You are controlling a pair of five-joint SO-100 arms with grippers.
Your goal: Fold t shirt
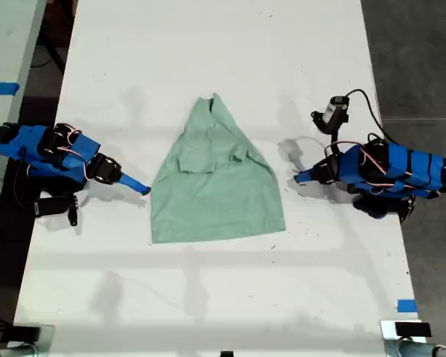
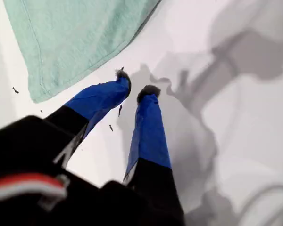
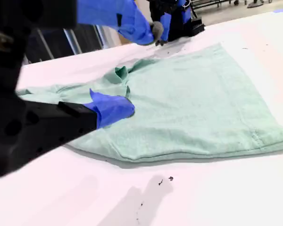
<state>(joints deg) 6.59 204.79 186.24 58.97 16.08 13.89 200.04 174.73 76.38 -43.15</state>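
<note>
The shirt (image 1: 219, 190) lay flat on the white worktop (image 1: 208, 44) between the two arms, with its sleeves folded in so that it narrowed toward the collar. My first gripper (image 1: 301, 177) (image 2: 136, 89), on the exterior view's right, hung just beside the shirt's edge, jaws slightly apart and empty. My second gripper (image 1: 143, 187) (image 3: 137, 70), on the exterior view's left, gaped wide at the opposite edge, gripping nothing.
</note>
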